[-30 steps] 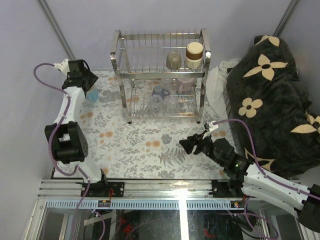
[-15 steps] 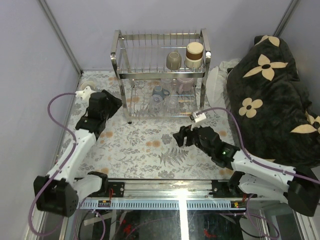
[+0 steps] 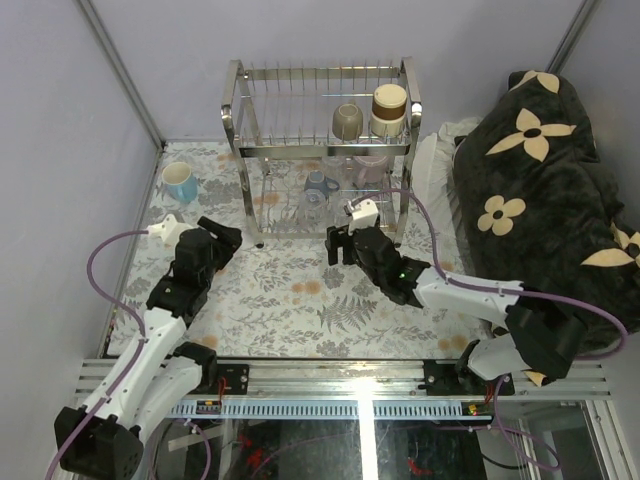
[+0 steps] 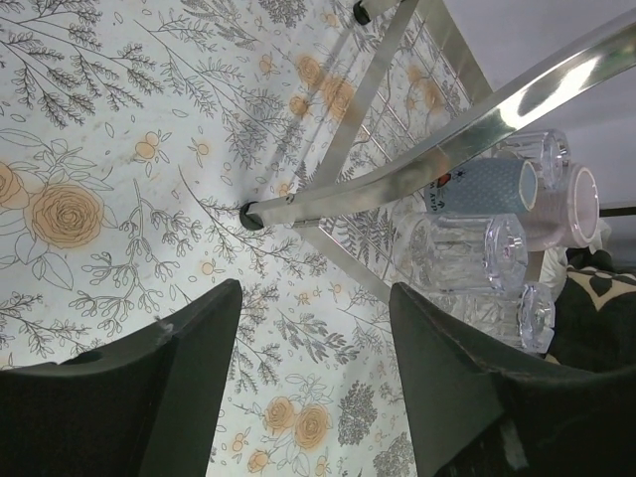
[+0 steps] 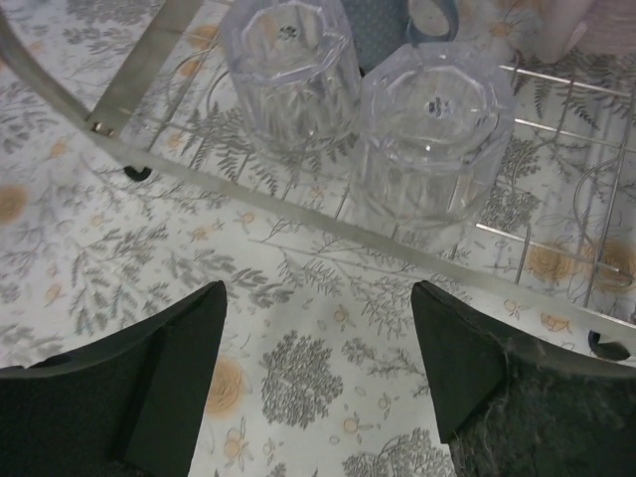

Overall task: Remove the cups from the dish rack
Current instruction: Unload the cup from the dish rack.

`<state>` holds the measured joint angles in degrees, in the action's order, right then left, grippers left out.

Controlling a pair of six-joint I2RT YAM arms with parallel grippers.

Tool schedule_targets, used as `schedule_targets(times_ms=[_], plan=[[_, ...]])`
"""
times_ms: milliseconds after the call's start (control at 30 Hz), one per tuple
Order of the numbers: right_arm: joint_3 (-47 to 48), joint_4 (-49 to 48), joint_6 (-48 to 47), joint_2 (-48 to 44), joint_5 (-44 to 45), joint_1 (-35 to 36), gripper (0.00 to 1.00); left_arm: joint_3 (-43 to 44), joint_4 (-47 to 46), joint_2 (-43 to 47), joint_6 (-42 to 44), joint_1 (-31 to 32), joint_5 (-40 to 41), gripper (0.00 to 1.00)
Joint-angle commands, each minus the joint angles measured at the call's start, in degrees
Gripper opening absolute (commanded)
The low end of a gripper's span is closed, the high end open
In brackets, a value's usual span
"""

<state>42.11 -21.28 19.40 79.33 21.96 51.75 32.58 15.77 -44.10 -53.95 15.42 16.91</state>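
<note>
The left gripper [image 4: 313, 328] and right gripper [image 5: 318, 328] were open and empty, near the dish rack [image 3: 320, 150]; the right faced two clear glasses [image 5: 427, 139]. A light blue mug [image 3: 181, 184] stood far left.

1. Tablecloth [image 3: 290, 300]: white, grey ferns, orange roses.
2. Dish rack [image 3: 320, 151]: shiny chrome.
3. Mug [image 3: 181, 184] on cloth: light blue.
4. Top-tier cup [image 3: 389, 108]: brown over cream.
5. Blanket [image 3: 540, 190]: black, cream flowers.
</note>
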Motion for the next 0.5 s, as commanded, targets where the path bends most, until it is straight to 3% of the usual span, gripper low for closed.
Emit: schedule_targets(times_ms=[0, 167, 467], plan=[[6.8, -6.3, -3.1, 5.5, 8.8, 0.1, 0.83, -1.2, -2.6, 2.7, -0.4, 0.6, 0.9, 0.61], [9.5, -8.5, -5.2, 9.9, 14.0, 0.0, 0.88, -1.8, -2.2, 5.6, 1.1, 2.1, 0.5, 0.61], [14.3, -9.1, -6.4, 15.5, 18.6, -0.3, 0.92, -2.0, -0.4, 6.7, 2.9, 11.1, 6.2, 0.6]])
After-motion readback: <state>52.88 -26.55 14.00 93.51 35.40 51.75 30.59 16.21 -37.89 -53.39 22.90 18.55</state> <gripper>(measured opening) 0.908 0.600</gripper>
